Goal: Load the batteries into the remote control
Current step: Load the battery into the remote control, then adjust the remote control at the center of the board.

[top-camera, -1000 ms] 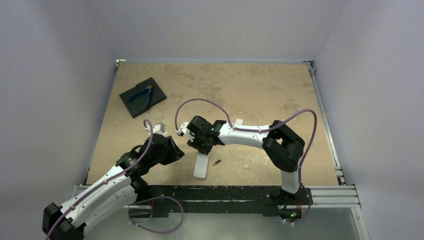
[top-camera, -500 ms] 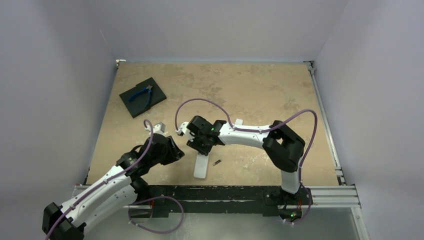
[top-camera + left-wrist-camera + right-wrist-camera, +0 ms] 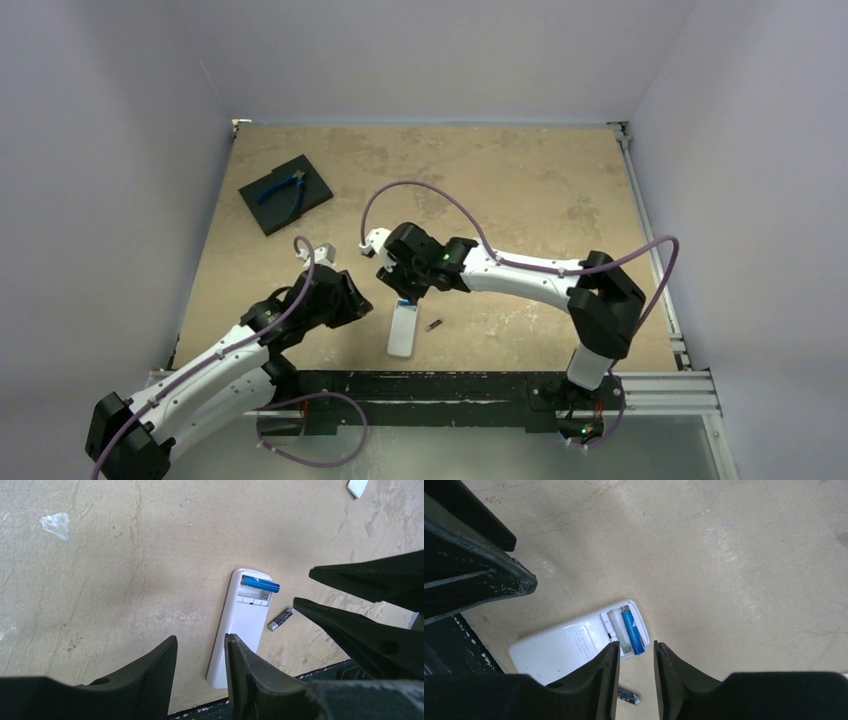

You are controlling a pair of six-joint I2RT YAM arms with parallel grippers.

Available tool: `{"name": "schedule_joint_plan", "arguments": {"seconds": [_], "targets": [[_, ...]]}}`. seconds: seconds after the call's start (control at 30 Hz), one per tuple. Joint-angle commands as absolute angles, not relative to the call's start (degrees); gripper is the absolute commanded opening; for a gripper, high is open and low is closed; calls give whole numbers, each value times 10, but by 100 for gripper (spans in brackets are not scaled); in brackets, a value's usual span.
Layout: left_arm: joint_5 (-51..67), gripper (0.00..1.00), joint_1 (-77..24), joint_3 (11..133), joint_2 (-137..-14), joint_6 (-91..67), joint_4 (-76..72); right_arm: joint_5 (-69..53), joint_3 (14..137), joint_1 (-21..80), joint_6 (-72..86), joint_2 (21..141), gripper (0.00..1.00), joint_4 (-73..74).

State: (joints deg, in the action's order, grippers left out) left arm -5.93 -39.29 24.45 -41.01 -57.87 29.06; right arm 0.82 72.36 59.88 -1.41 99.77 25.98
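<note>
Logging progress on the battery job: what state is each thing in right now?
remote control: face down, battery compartment open.
blue battery: lying in the compartment, one end overhanging its edge.
dark battery: loose on the table beside the remote control.
left claw: open, empty.
right claw: open, empty, over the compartment end.
pliers: lying on the black pad.

Top external: high up and behind the arm bases (image 3: 580, 400) at the frame's bottom, looking down over the whole table (image 3: 520, 190); distant.
Left wrist: close above the tabletop, facing down past the left gripper (image 3: 200, 640) at bottom centre.
Right wrist: close, facing down past the right gripper (image 3: 636, 647) at bottom centre.
Shared: all three show the remote control (image 3: 402, 330) and the dark battery (image 3: 433, 326) beside it.
</note>
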Motion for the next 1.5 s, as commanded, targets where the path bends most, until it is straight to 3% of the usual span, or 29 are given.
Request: {"name": "schedule_joint_plan", "arguments": {"seconds": [0.0,0.57,1.03,1.47], "targets": [[-48,39,-390,237,-429,-566,242,37,691,598,31,952,38,234],[-24,30,-389,236,-567,-520,117,38,537,592,226,829,25,94],[-3,12,-388,253,-684,-486,41,70,459,591,360,799,26,14],[10,10,-387,267,-724,-479,13,116,436,590,434,815,31,3]]}}
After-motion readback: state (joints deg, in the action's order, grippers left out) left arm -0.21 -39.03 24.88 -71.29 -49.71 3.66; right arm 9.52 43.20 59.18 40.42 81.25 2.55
